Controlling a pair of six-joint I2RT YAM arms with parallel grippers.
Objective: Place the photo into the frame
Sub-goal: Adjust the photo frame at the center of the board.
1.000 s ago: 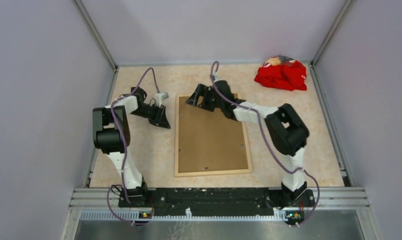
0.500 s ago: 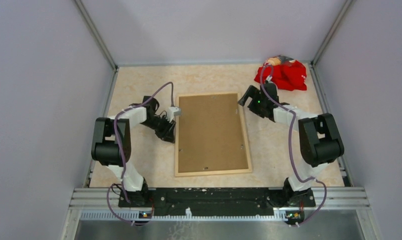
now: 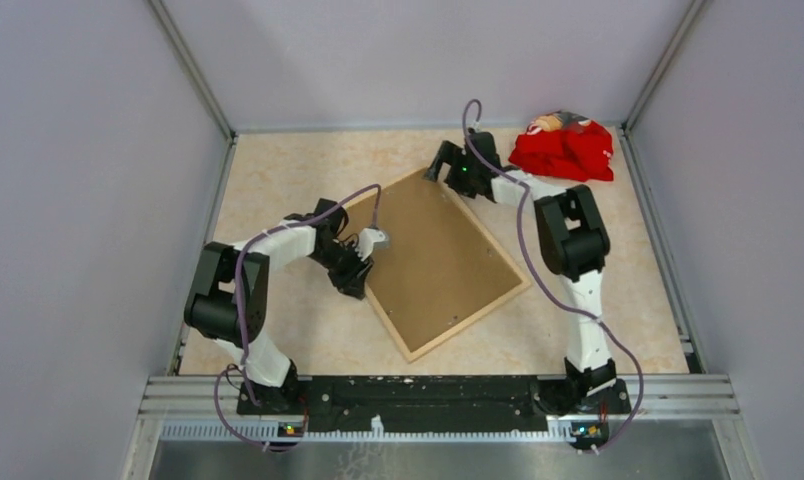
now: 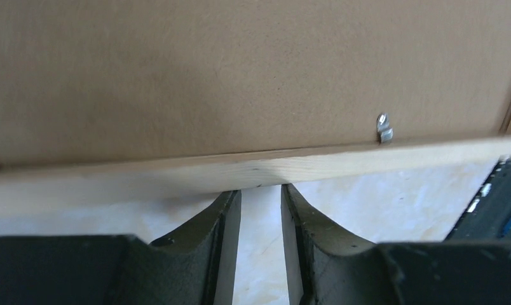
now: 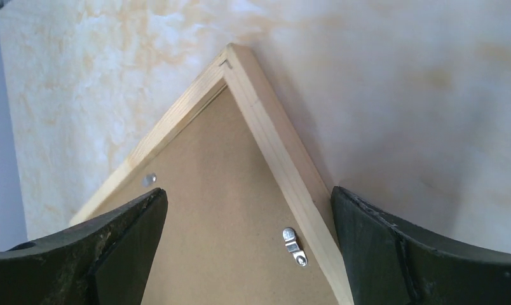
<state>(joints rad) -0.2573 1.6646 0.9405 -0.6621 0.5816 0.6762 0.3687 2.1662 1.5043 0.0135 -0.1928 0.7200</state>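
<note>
the left fingers [image 4: 231, 206] are a little apart with nothing between them, tips right at the long wooden side of the frame [image 4: 240, 173]. the right fingers [image 5: 126, 229] are wide apart over its far corner. the frame lies back up and slanted on the desk [image 3: 288, 170], with its brown board [image 3: 438, 250] showing.

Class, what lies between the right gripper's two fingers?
The frame's far corner, lying back up, with its brown backing board and a metal tab. The right wrist view shows it, with the right gripper open over it.
</note>
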